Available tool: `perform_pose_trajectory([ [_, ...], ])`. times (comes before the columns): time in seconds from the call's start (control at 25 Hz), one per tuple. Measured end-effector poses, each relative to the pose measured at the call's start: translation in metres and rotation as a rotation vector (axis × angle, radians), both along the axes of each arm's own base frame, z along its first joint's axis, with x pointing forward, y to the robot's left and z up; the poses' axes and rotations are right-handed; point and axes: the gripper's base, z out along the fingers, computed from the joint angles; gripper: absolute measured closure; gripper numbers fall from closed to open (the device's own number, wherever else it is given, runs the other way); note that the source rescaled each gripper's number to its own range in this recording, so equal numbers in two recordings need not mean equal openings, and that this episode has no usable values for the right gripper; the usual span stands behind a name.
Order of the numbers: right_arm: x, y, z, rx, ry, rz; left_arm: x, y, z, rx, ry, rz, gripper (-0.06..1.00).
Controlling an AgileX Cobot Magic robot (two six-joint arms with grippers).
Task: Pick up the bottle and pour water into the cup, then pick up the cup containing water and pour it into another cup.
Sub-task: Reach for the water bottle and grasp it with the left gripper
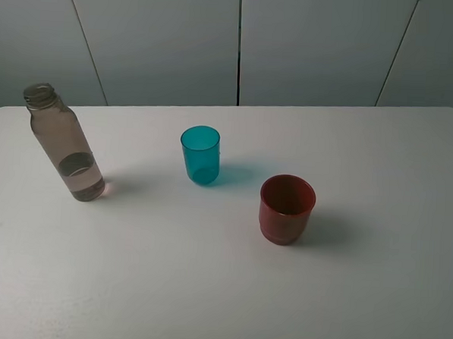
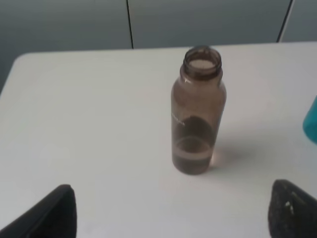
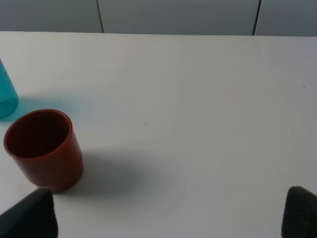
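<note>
The white table [image 1: 372, 299] fills most of the exterior view and carries all three vessels, set well apart from one another.

The bottle [image 1: 64, 146] is the tallest thing and stands on its base near the table's left side. It is slim, of smoky grey-brown translucent plastic, with a ribbed threaded neck and an open mouth with no cap. A little water [image 1: 84, 183] sits in its lowest part, the level showing as a darker band. The left wrist view shows the same bottle [image 2: 198, 114] straight ahead of the camera, upright.

The red cup [image 1: 287, 211] is next in size: wide, squat, dark red and translucent, with a stepped base. It stands upright to the right of the table's middle, nearer the front edge than the others.

The teal cup [image 1: 201, 154] is narrower, straight-sided, translucent blue-green. It stands upright between the bottle and the red cup, further back.

The left gripper [image 2: 171, 213] has its dark fingertips spread wide, short of the bottle, with nothing between them. The right gripper [image 3: 163, 213] is likewise spread wide and empty, with the red cup [image 3: 44, 148] just beyond one fingertip.
</note>
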Motion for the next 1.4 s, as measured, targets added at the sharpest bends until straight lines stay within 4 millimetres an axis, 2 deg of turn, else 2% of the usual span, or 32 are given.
perform_pose_trajectory([
  [0.2,0.0,0.0,0.0,0.0,0.0,0.0,0.035,0.002,-0.011,-0.022,0.13,0.0,0.0],
  [0.4,0.0,0.0,0.0,0.0,0.0,0.0,0.052,0.003,-0.02,-0.032,0.115,0.008,0.0],
  [0.72,0.0,0.0,0.0,0.0,0.0,0.0,0.057,0.004,-0.068,-0.062,0.091,0.037,0.0],
  [1.08,0.0,0.0,0.0,0.0,0.0,0.0,0.057,0.01,-0.093,-0.15,0.033,0.171,0.0],
  [1.28,0.0,0.0,0.0,0.0,0.0,0.0,0.055,0.011,-0.112,-0.121,-0.016,0.169,0.0],
  [1.4,0.0,0.0,0.0,0.0,0.0,0.0,0.055,0.013,-0.115,-0.086,-0.035,0.16,0.0],
])
